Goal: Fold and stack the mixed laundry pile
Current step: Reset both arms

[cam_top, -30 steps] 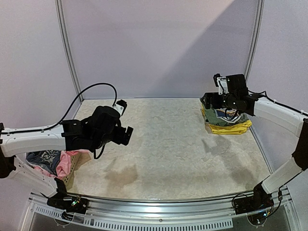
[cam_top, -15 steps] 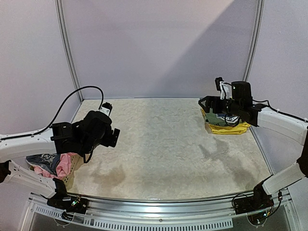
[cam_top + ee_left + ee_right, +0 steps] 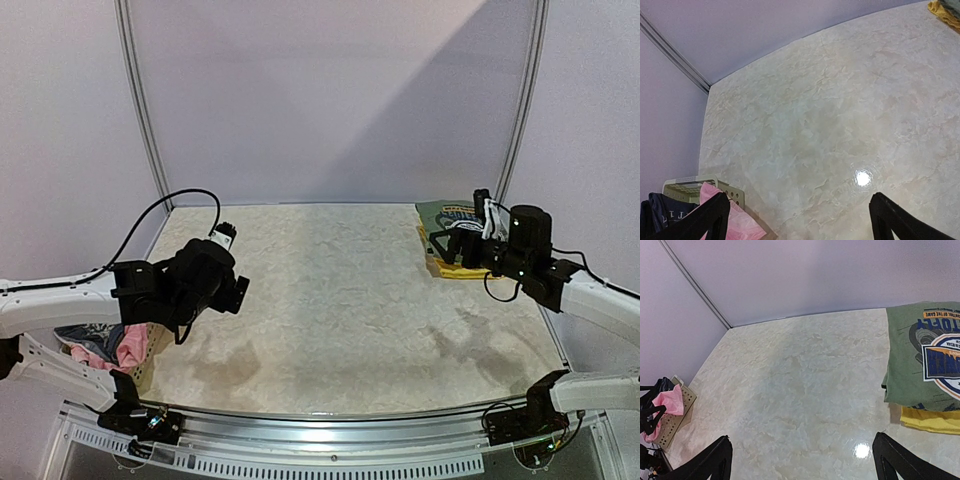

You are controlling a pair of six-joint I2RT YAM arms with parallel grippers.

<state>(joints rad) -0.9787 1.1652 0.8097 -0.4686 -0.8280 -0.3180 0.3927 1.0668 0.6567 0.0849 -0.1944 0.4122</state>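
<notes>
A folded olive-green top (image 3: 447, 214) with a printed badge lies on a folded yellow garment (image 3: 444, 268) at the table's back right. Both also show in the right wrist view, green (image 3: 910, 360) over yellow (image 3: 930, 420). My right gripper (image 3: 447, 246) is open and empty, just in front of this stack and above the table; its jaws stand wide apart (image 3: 802, 460). My left gripper (image 3: 238, 290) is open and empty above the left part of the table (image 3: 800, 225). A pink piece (image 3: 130, 346) and a blue-grey patterned piece (image 3: 84, 331) hang in the basket.
The pale mesh laundry basket (image 3: 145, 362) stands on the table's near left corner, below my left arm; it also shows in the left wrist view (image 3: 687, 182) and the right wrist view (image 3: 679, 412). A black cable (image 3: 160, 205) loops behind the left arm.
My right gripper has drawn back off the stack toward the near right, uncovering the green top. My left gripper has pulled back to the left, toward the basket.
</notes>
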